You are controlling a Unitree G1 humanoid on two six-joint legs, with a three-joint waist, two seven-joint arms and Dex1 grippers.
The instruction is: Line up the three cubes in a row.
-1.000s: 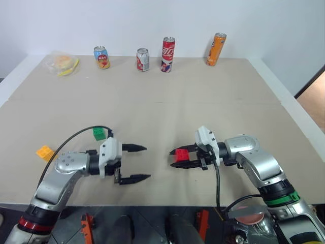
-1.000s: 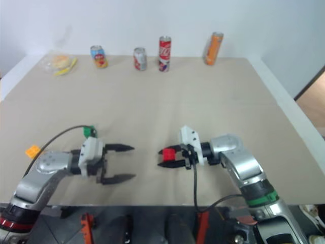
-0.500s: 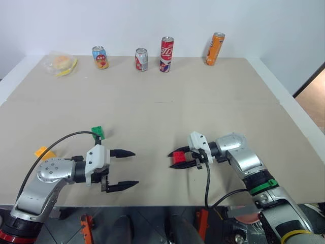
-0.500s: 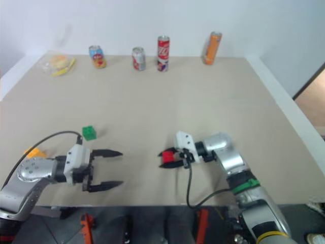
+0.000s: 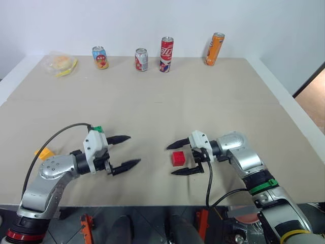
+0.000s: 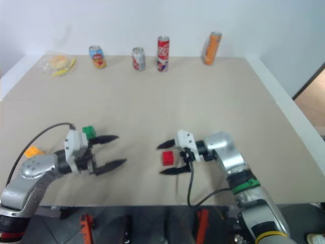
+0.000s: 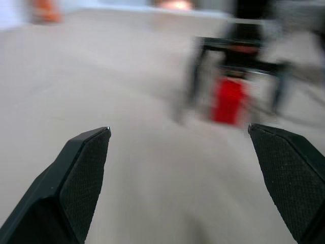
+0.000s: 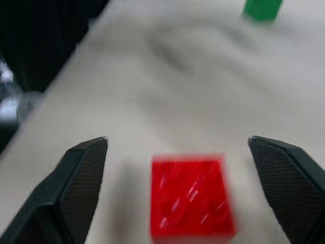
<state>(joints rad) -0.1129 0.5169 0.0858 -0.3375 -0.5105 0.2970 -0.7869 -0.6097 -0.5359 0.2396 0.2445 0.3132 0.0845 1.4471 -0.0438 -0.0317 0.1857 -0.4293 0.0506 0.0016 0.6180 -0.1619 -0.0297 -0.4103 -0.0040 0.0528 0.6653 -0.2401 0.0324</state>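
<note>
Red cube (image 5: 177,158), small, glossy, squarish plastic brick

small studded plastic toy bricks: three in all, lying on the beige counter (image 5: 203,96)
red studded brick (image 5: 177,158): one
green studded brick (image 6: 88,131): one
yellow-orange studded brick (image 5: 44,153): one
upright metal drink cans: four, along the far edge of the counter
short blue can with a colourful label (image 5: 100,57): one
short silver and red can (image 5: 141,59): one
tall red can (image 5: 166,54): one
tall orange can (image 5: 216,49): one
clear plastic bag with yellow contents (image 5: 60,64): one
black two-fingered pincers: two, the left pincer (image 5: 123,152) and the right pincer (image 5: 180,158)
counters: one
</note>
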